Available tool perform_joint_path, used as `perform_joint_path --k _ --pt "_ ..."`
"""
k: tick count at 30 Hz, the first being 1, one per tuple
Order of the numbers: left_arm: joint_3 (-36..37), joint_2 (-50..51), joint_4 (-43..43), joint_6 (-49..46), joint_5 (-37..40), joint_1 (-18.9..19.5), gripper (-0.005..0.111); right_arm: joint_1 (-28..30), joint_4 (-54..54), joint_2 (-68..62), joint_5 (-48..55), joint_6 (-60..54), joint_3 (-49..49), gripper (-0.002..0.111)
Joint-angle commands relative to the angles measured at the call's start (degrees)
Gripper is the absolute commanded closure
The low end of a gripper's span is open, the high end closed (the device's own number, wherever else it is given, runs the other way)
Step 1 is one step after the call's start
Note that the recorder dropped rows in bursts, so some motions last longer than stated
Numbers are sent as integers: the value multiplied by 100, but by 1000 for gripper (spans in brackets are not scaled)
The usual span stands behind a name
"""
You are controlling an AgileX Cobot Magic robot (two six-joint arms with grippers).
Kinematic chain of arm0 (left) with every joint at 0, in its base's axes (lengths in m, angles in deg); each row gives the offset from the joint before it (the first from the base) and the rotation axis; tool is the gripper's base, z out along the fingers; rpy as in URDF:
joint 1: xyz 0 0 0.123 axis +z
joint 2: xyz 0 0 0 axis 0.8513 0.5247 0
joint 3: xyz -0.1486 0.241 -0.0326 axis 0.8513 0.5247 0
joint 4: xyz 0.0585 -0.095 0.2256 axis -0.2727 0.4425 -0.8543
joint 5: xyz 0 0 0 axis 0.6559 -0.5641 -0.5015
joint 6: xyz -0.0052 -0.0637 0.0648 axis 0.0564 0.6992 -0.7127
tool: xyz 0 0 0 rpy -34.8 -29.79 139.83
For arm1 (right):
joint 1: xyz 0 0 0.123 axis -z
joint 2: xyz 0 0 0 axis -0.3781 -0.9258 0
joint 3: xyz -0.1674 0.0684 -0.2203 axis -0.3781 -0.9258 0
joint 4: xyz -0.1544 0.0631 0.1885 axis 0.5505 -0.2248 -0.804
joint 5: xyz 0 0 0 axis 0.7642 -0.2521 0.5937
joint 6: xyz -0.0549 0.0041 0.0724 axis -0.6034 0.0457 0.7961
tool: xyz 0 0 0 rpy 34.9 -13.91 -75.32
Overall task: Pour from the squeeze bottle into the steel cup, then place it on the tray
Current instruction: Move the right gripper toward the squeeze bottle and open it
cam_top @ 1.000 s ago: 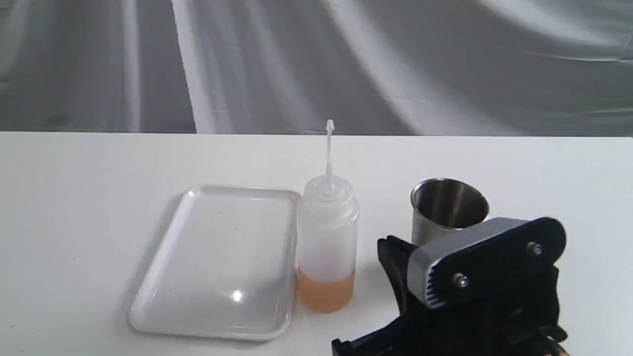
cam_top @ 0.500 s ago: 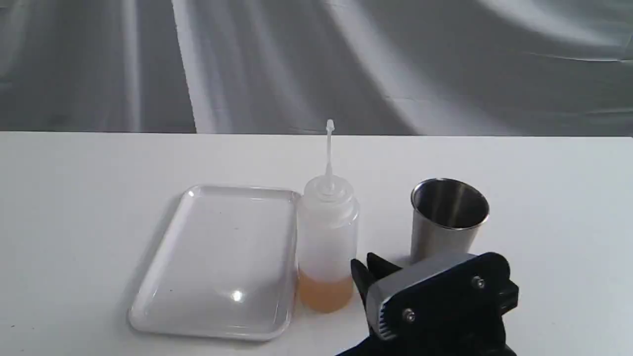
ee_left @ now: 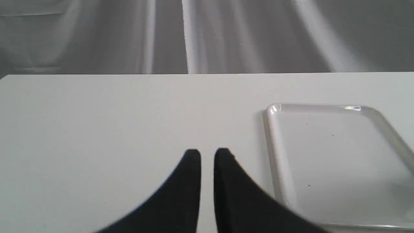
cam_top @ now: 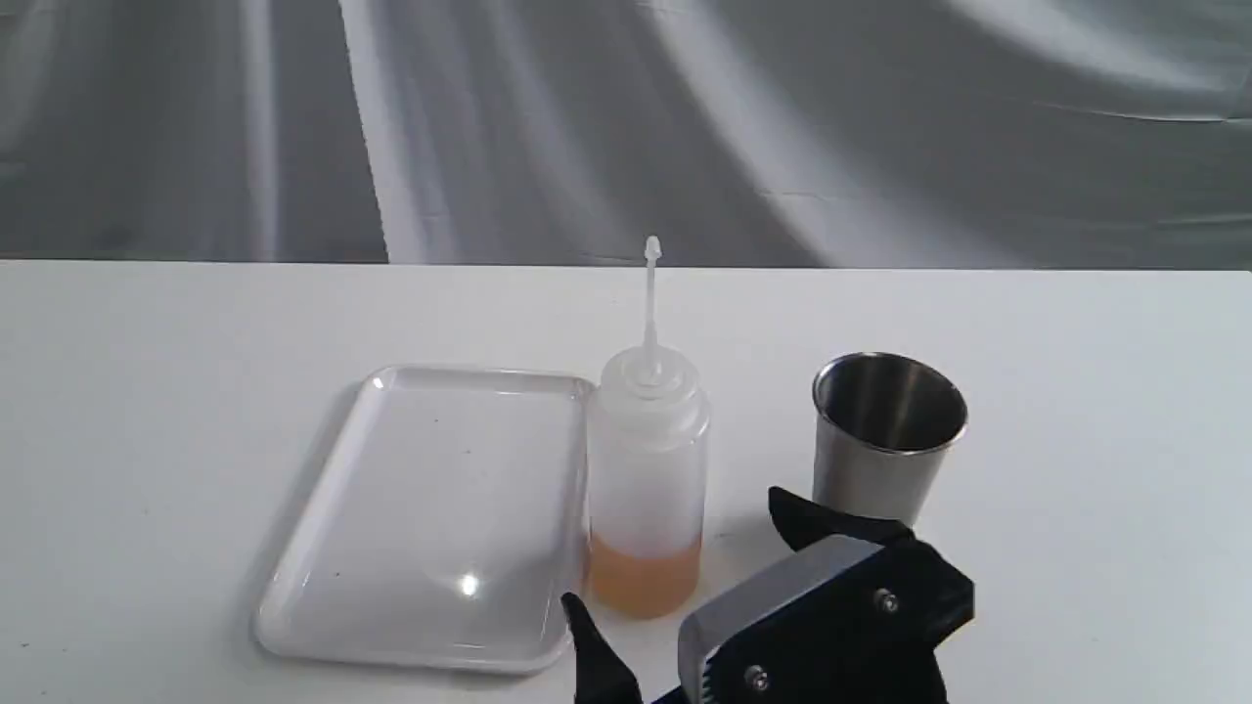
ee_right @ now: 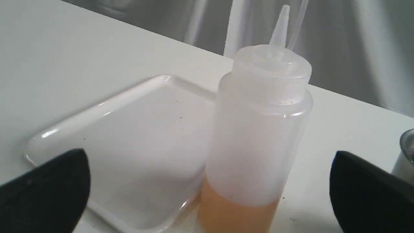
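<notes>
- The right tool (cam_top: 670, 546) is spread wide and grips nothing; its black fingers (ee_right: 48, 191) flank, without touching, a translucent white plastic squeeze bottle (cam_top: 646, 460) with a long thin nozzle.
- The bottle stands upright on the white worktop (cam_top: 196, 391), just ahead of that tool's gap, with amber liquid at its base.
- A brushed stainless steel cup (cam_top: 885, 440) stands upright just past one finger.
- A flat glossy white rectangular tray (cam_top: 440, 508) lies past the other.
- The left tool (ee_left: 208, 152) is nearly closed and empty, with the tray beside it.
</notes>
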Motion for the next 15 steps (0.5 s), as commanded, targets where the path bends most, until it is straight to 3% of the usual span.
perform_joint_path --k 1,15 --pt "25 -15 -2 28 -41 -30 98 -5 113 1 -287 392 -13 3" --pt "25 -15 -2 5 -41 -30 98 556 1165 -549 -501 495 -13 3"
